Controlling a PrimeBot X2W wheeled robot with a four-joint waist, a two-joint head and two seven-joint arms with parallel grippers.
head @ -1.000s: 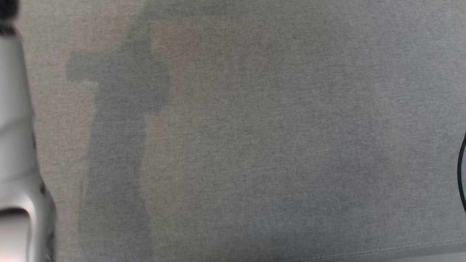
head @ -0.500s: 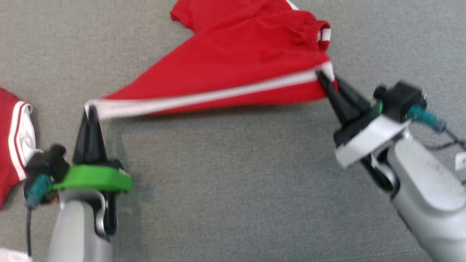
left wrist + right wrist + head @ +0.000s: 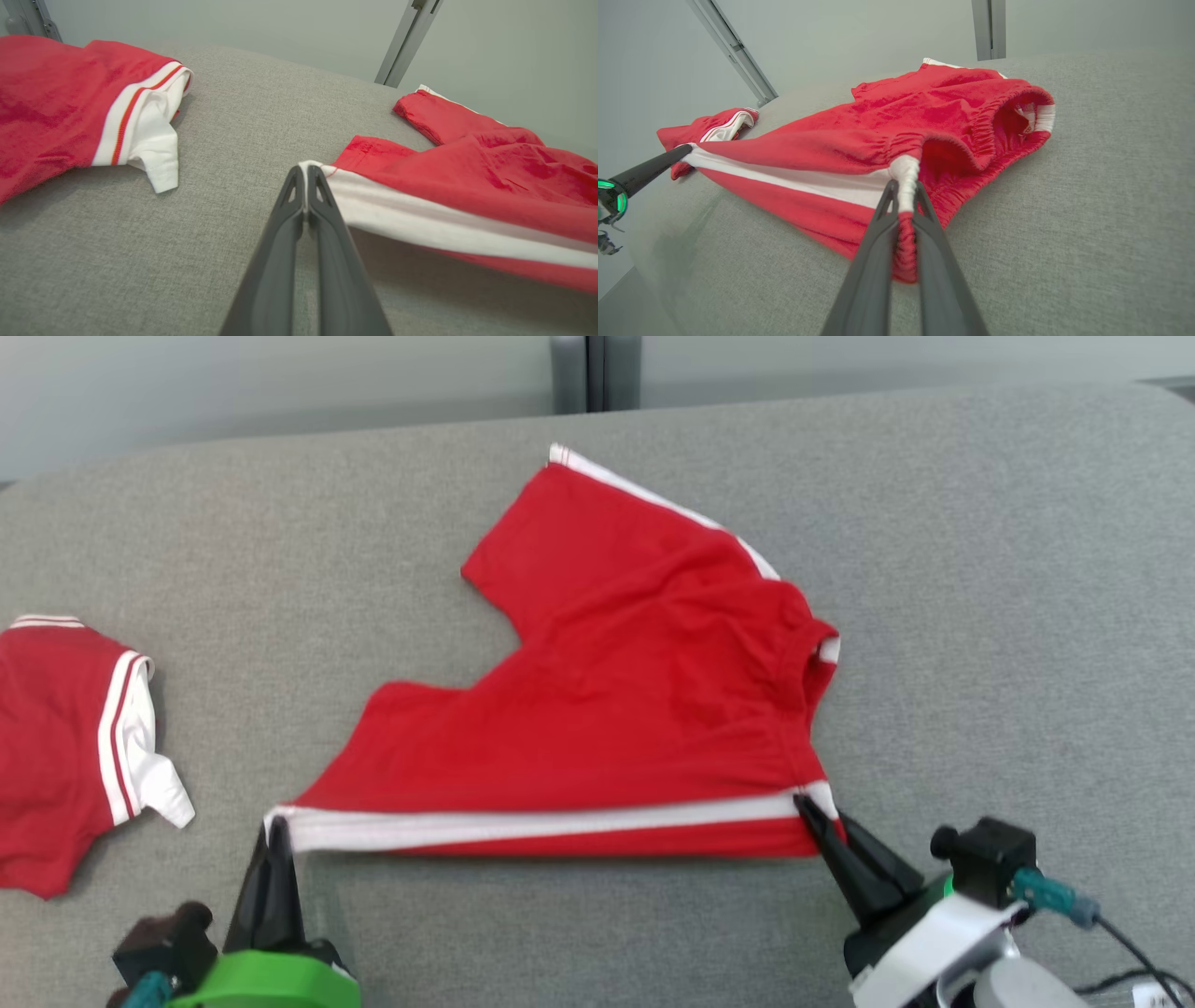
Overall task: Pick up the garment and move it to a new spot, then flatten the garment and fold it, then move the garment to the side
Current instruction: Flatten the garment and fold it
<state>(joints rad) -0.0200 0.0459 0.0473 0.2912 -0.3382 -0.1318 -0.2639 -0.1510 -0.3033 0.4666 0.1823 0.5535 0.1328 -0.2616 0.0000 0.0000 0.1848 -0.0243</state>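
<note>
Stretching across the grey cloth surface (image 3: 980,616) in the head view, the red shorts (image 3: 635,709) lie near its middle, with their long axis running left to right along the white side stripe (image 3: 560,823). The elastic waistband (image 3: 812,672) faces the robot's right, and one leg points away toward the far edge. The left gripper (image 3: 277,831) is pinched tight on the hem end of that stripe. The right gripper (image 3: 808,807) is pinched on its waistband end, so the stripe runs taut between the two. A second red garment (image 3: 56,737) with white trim lies well apart at the left. A small white tag (image 3: 1158,994) shows at the lower right corner, its print too small to read.

From the left wrist view, the left gripper's fingers (image 3: 280,261) meet at their tips on the white corner of the hem. The shorts trail off to the right, raised a little off the surface near the grip.

From the right wrist view, the right gripper's fingers (image 3: 873,261) clamp the bunched waistband where white meets red. The waist opening gapes to the right, and the stripe leads left to the other gripper's dark tip.
</note>
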